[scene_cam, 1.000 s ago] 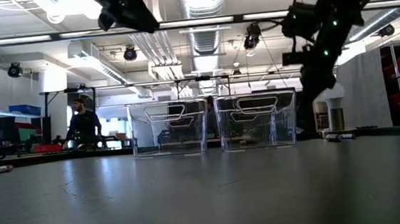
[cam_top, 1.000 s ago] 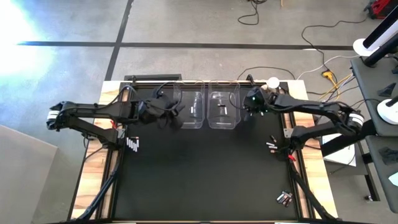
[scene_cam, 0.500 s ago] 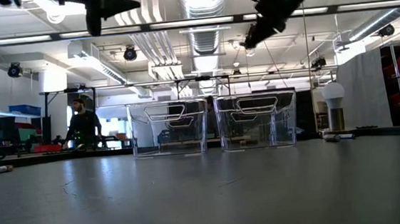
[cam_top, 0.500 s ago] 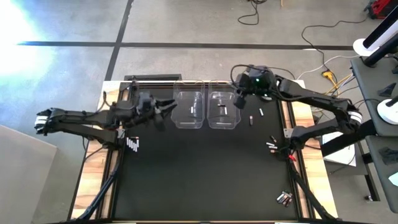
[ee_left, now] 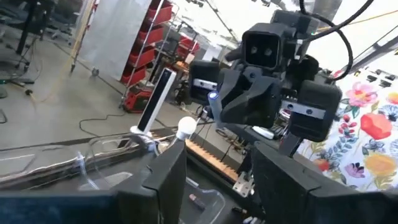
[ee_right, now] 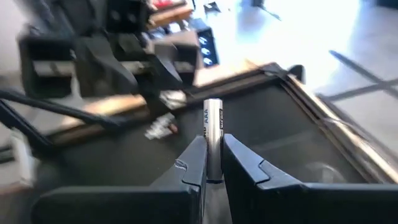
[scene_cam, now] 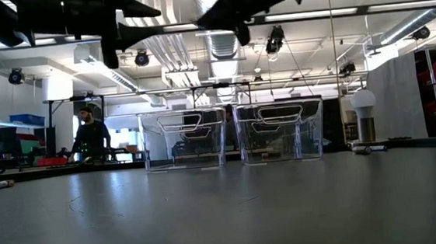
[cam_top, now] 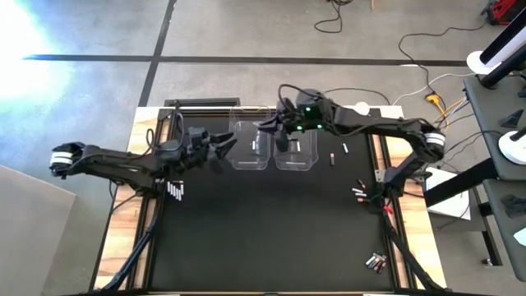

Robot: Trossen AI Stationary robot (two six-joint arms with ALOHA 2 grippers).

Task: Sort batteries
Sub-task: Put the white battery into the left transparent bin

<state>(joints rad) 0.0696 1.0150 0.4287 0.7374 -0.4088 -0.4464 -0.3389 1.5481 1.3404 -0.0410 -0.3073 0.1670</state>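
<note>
My right gripper (cam_top: pixel 277 136) hangs high over the two clear bins (cam_top: pixel 251 146) (cam_top: pixel 296 146) at the table's far side, shut on a silvery battery (ee_right: pixel 212 124). My left gripper (cam_top: pixel 223 146) stands open just left of the left bin, with nothing between its fingers (ee_left: pixel 165 180). It points toward the right arm. Loose batteries lie on the black mat: a cluster at the left (cam_top: pixel 175 191), two right of the bins (cam_top: pixel 331 158) (cam_top: pixel 345 149), a few at the right (cam_top: pixel 359 191), and a group near the front right (cam_top: pixel 376 261). My right gripper pinches the silvery battery between its two fingers by its rear part (ee_right: pixel 212 163). The battery lies along the fingers, and its free end sticks out past the fingertips. It is lifted clear, high above the bins and the mat.
A round white knob (cam_top: pixel 360 108) stands at the far right corner, by cables. The mat's middle and near part (cam_top: pixel 271 230) hold nothing but the loose cells. In the low view a person (scene_cam: pixel 89 136) stands in the room beyond the table.
My right gripper has risen from beside the right bin and swung toward the table's left, carrying the battery over the bins. My left gripper has drawn back from over the left bin toward the table's left edge, sunk lower and turned.
</note>
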